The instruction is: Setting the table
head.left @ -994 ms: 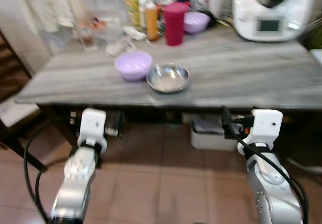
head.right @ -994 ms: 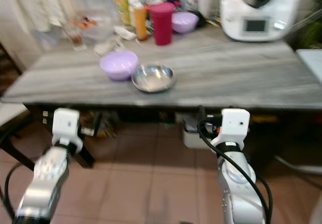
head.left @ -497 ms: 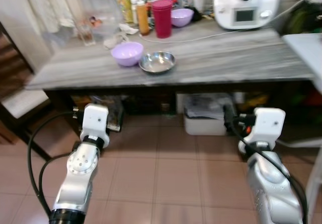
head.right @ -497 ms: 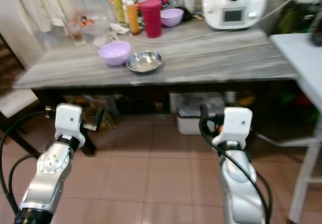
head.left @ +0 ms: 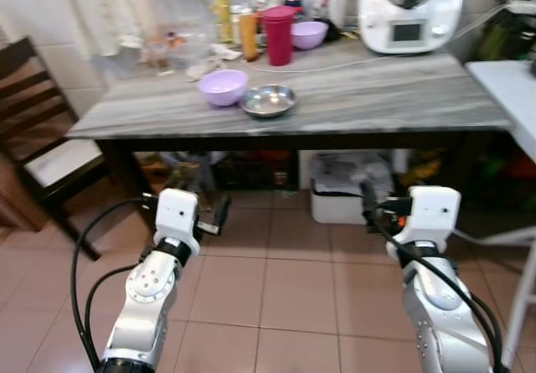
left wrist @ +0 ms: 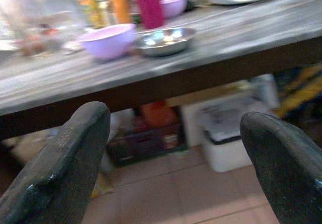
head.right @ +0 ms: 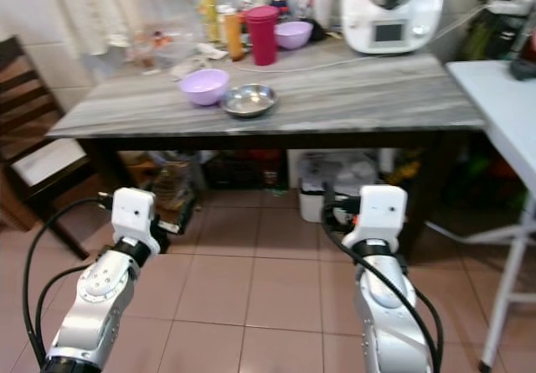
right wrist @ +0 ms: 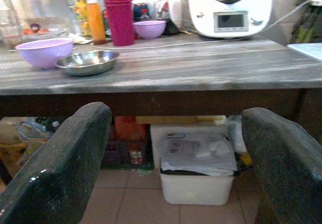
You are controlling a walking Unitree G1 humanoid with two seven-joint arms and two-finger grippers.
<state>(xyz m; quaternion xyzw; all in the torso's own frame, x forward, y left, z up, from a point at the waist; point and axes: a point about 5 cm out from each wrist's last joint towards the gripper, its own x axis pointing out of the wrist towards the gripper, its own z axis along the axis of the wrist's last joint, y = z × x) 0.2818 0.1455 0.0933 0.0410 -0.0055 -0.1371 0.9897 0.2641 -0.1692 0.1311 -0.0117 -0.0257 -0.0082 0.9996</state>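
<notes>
A long grey table [head.left: 377,96] stands ahead of me. On it, near the front, a lilac bowl [head.left: 224,86] sits beside a steel bowl [head.left: 268,101]. Behind them are a magenta tumbler [head.left: 279,35] and a second lilac bowl [head.left: 309,34]. Both arms are held just above table height, well short of the table. My left gripper [left wrist: 176,121] is open with nothing between its fingers. My right gripper [right wrist: 177,116] is open and holds nothing, and it points level.
A white kitchen machine [head.left: 410,8] and several bottles [head.left: 218,4] line the table's back. A white bin [head.left: 347,197] and clutter sit under it. A dark wooden chair [head.left: 42,147] stands at the left, and a white side table [head.left: 511,96] at the right.
The camera has backed away from the table, so the table looks smaller and farther off. The chair and the white side table have come into view. The bowls have not moved.
</notes>
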